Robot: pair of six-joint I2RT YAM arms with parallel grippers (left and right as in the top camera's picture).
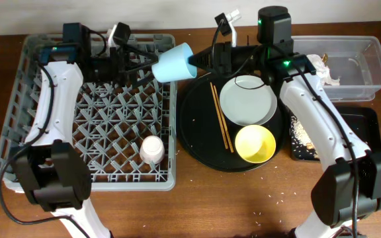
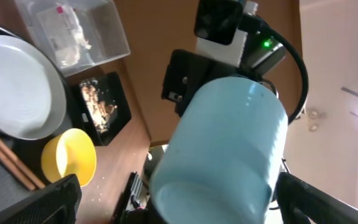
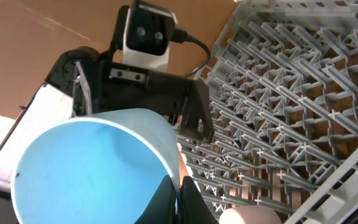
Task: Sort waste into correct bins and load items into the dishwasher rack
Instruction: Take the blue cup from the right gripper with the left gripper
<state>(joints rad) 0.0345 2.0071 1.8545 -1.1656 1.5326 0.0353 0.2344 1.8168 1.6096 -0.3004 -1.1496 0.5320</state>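
Overhead, right pincer [image 1: 198, 64], gripping light blue cup [image 1: 174, 63]

Light blue cup [image 1: 175, 63] sideways above rack [image 1: 111, 155] edge

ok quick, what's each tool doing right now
left tool: open, its fingers either side of the light blue cup
right tool: shut on the light blue cup

Light blue cup [image 1: 174, 63], grey rack [image 1: 124, 125]
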